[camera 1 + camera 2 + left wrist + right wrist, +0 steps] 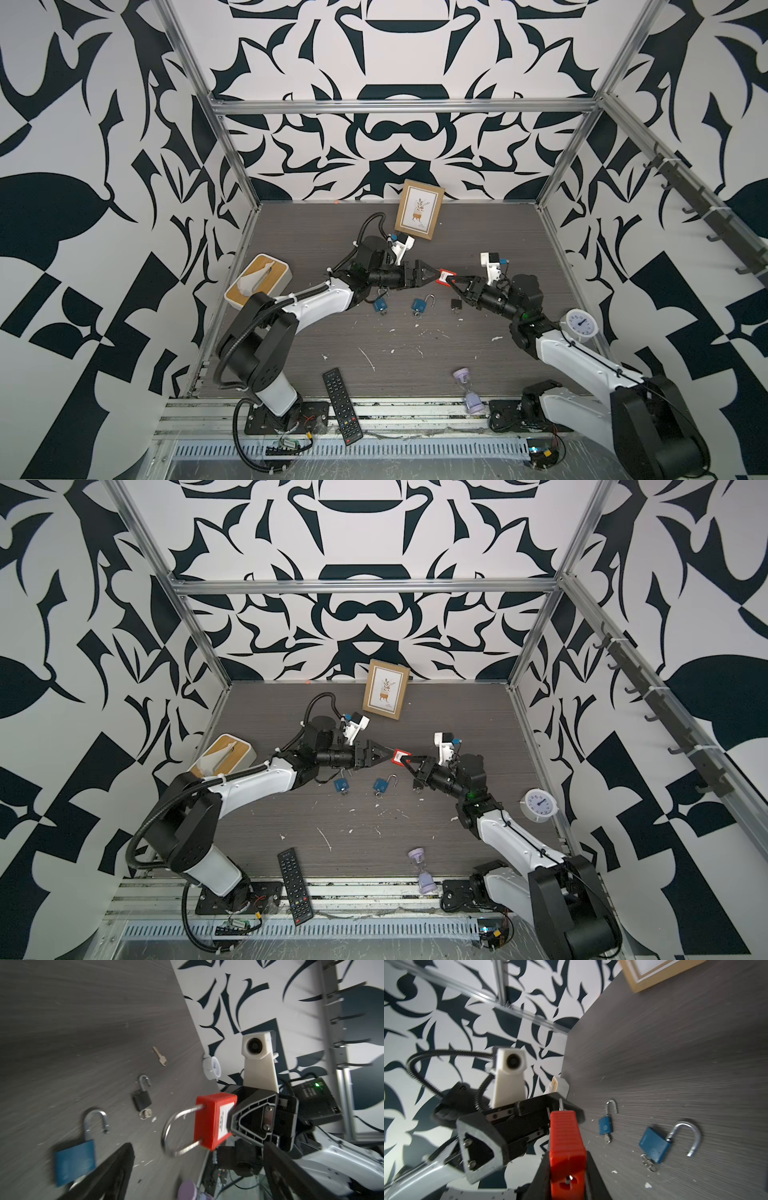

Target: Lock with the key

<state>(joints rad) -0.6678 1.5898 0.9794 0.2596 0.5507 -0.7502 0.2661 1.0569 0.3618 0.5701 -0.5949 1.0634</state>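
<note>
— One-handed here: clamping the red padlock (pixel 444 275) by its plastic body in the right gripper (pixel 452 282), holding it in the air over the middle of the desk (pixel 374 340). With the left gripper (pixel 435 275) spread wide either side of the shackle (pixel 191 1109), gripping nothing.
— Handling heavy?
— Judging it fairly light: stiff plastic shell, steel shackle, nothing fragile. Expecting smooth sides to be slipping under a twist, so favouring a firm squeeze across the flat faces.
— Seeing a key?
— Possibly glimpsing metal in the keyway end (pixel 568 1180), in the right wrist view; too blurred for telling. Also spotting a loose key (pixel 160 1056) lying on the desk near the black padlock (pixel 142 1101).
— Taking hold where, for turning?
— Suggesting pinching the key's flat head, bracing the body against the twist.
</note>
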